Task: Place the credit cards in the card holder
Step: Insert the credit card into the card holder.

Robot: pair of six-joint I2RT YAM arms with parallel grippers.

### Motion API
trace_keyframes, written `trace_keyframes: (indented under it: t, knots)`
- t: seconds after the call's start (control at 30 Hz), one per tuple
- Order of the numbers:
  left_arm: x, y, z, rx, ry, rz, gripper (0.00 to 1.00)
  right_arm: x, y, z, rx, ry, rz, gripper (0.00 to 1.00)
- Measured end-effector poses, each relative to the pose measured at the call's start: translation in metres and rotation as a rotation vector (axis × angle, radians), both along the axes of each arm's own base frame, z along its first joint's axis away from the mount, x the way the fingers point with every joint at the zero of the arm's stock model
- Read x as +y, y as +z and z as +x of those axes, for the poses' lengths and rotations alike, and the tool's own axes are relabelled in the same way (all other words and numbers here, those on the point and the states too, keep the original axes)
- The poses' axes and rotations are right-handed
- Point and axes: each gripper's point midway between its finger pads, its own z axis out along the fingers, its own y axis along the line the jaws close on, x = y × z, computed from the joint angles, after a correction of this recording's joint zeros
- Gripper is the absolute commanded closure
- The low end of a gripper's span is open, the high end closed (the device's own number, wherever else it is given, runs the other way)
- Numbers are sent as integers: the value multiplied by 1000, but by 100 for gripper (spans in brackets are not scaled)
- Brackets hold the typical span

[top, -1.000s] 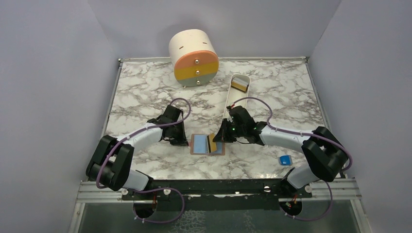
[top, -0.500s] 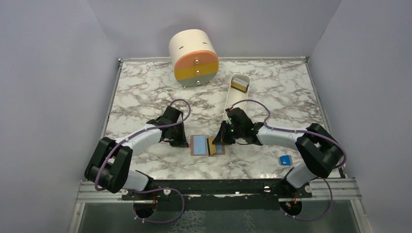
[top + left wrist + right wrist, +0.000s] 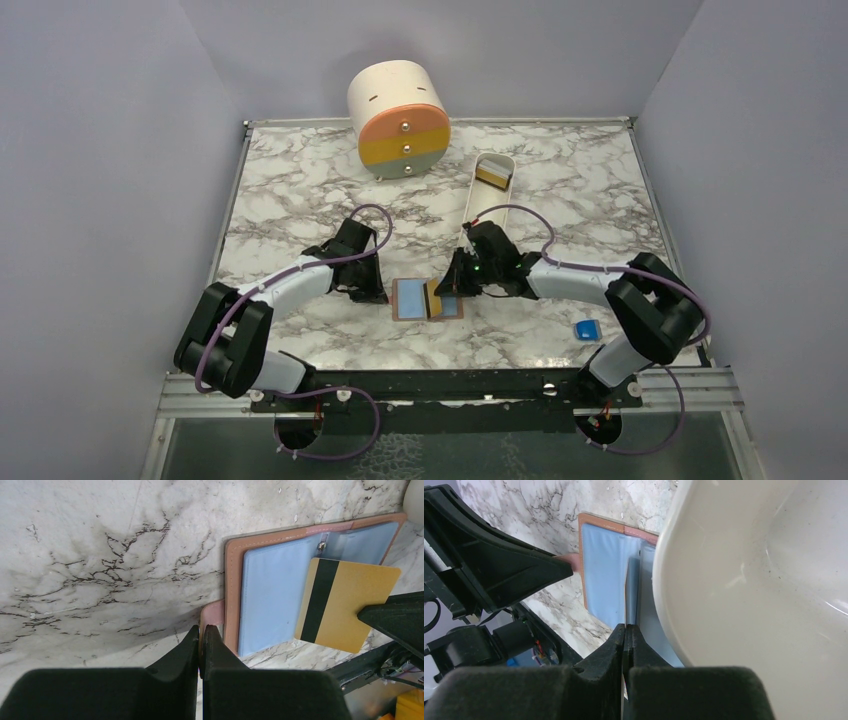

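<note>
**A:** Top external view first. Where is the card holder [image 3: 410, 297]?

**B:** It lies open and flat on the marble table [image 3: 300, 190], towards the near edge and between the two arms. The left fingers [image 3: 376, 291] are at its left edge. The right fingers [image 3: 447, 288] hold a gold card [image 3: 432, 296] over its middle fold.

**A:** What's around it?

**B:** A long white tray [image 3: 484, 198] lies right behind the right arm. A tan thing [image 3: 492, 177] sits in its far end, too small to identify. A round cream drawer unit [image 3: 398, 118] stands at the back. A blue block [image 3: 586, 328] lies front right, well apart.

**A:** And the left wrist view?

**B:** It shows what the top view can't. The left fingers are closed on a pink strap tab [image 3: 214, 611] sticking out of the holder's edge. A gold ground and one black stripe are all I can make out on the card's face. A metal snap stud [image 3: 321, 545] sits near the fold, and the pages are light blue.

**A:** Right wrist view?

**B:** The right fingers are pinched shut on the card, seen edge-on here above the blue pages. I cannot tell whether it touches them. The tray's white wall fills the right half and hides the holder's right page.
</note>
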Motion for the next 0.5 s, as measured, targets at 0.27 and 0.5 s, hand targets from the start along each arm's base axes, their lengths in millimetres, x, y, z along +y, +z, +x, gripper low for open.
trace_keyframes:
  t: [0.27,0.5]
  knots:
    - [0,0,0,0,0,0,100,4,-1,1,-5,13,15,99]
    - [0,0,0,0,0,0,100,9,-2,4,-15,27,27,99]
